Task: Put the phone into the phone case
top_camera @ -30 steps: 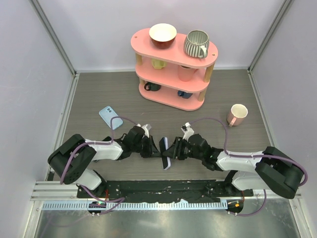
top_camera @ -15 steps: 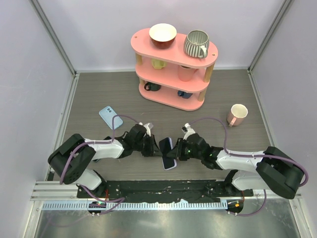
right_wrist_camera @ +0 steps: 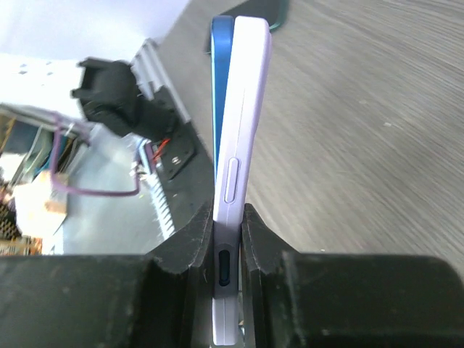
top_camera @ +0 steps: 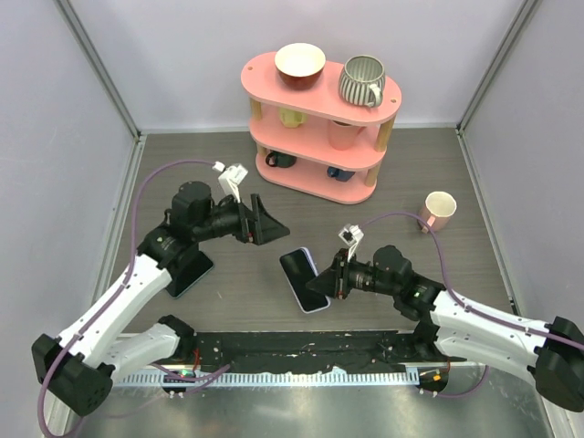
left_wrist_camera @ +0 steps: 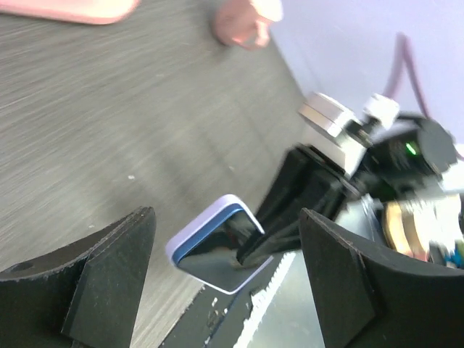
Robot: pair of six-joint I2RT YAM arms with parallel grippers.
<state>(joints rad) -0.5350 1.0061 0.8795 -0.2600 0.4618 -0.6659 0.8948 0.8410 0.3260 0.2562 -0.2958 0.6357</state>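
Right gripper [top_camera: 323, 280] is pinched on the near end of the phone [top_camera: 302, 276], one finger on each broad face. The right wrist view shows those fingers [right_wrist_camera: 181, 250] pressed tight against it. The phone has a dark screen and a blue edge, and it sits inside the pale lavender phone case [right_wrist_camera: 244, 123]. In the left wrist view the lavender rim wraps the blue edge around the far corner. Along the long side the blue stands slightly proud of the lavender, so I cannot tell whether it is fully seated. The pair is held tilted and looks clear of the table [top_camera: 411, 164], low over its near middle. The lower corner is close to the black front rail [top_camera: 274, 342].

Left gripper [top_camera: 264, 222] is spread wide and holds nothing. It is raised over the left-centre of the table, pointing right toward the phone and well apart from it. Bare wood lies between the two grippers.

Beyond them the pink shelf [top_camera: 319, 96] stands against the back wall, and its lowest tier stops well short of the table's middle. A pink mug [top_camera: 440, 210] sits to the right, well apart from the right gripper and near the right wall [top_camera: 538, 137]. The left arm's elbow and base fill the near-left corner beside the left wall [top_camera: 55, 137]. The widest open room is the strip between the shelf's foot and the held phone.
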